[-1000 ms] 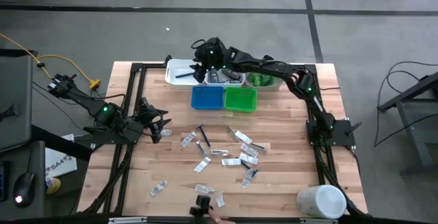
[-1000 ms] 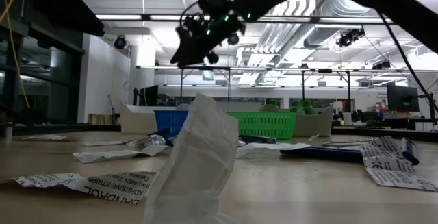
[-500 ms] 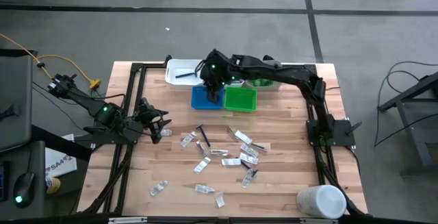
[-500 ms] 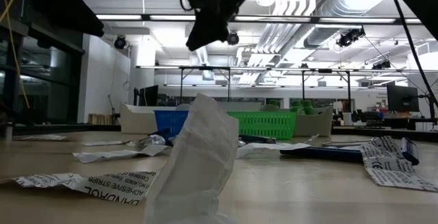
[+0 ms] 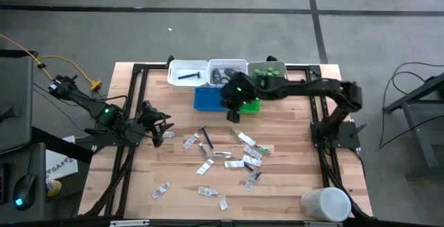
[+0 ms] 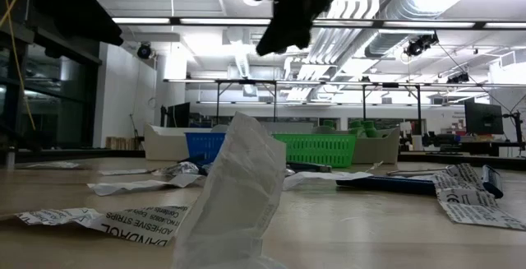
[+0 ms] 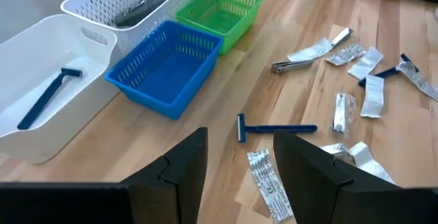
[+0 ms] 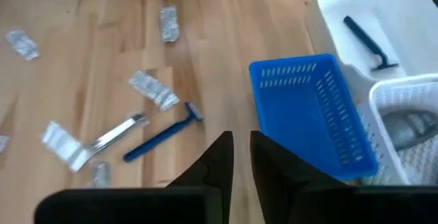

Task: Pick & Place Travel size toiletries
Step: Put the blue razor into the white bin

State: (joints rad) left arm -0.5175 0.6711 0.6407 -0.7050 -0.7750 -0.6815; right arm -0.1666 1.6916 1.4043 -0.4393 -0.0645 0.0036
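The left gripper [image 5: 161, 124] hovers over the table's left side with its two fingers [image 7: 183, 166] standing apart and nothing between them. Just beyond it the toiletries lie loose on the bare wooden table [image 5: 291, 185]: at least two blue razors [image 5: 205, 137] on the boards, and roughly a dozen clear or silvery flat packets [image 5: 243, 163] spread across the middle, a few touching or overlapping so an exact count cannot be told. Three stray packets [image 5: 161, 190] lie nearer the front edge, apart from the main scatter. Five containers stand in a cluster at the back of the table: a white tub [image 5: 186, 74] holding one dark razor [image 5: 186, 76], a white lattice basket [image 5: 223, 68] with grey items whose number cannot be made out, a white bin with small green bottles [image 5: 268, 72] too bunched to count, then in front of these a blue basket [image 5: 207, 99] and a green basket [image 5: 250, 105]. The right gripper [image 5: 233, 110] hangs in the air over the near edge of the blue and green baskets, its two fingers [image 8: 219, 157] nearly together with only a thin gap, holding nothing. One large white cylindrical container [image 5: 325, 204] stands at the front right corner.
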